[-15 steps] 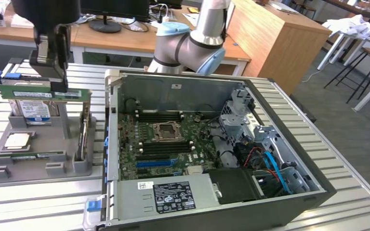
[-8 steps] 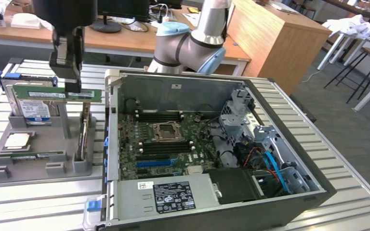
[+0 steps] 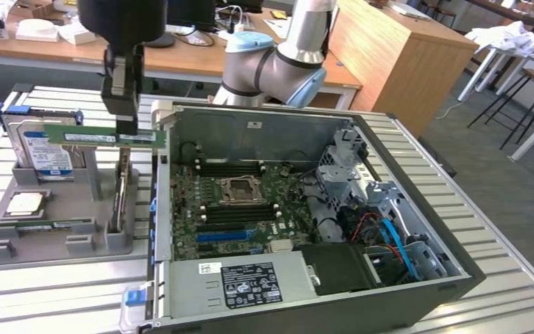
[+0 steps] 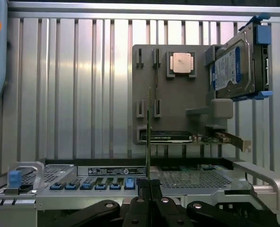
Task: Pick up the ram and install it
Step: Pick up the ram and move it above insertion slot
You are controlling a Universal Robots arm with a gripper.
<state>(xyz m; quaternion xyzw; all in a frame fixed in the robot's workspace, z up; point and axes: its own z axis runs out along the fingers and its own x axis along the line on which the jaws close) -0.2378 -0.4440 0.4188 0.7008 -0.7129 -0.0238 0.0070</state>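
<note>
The fingers (image 3: 126, 111) are clamped across the faces of the ram (image 3: 77, 134), which hangs level from them, clear above the grey holder (image 3: 53, 229) beneath. It looks light, stiff, thin and fragile, so best gripped by its bare edges.

gripper (image 3: 124, 129) body: cut by exterior view's top edge | ram (image 3: 81, 135) middle: behind jaws | hard drive label (image 3: 50, 157): unreadable
</note>
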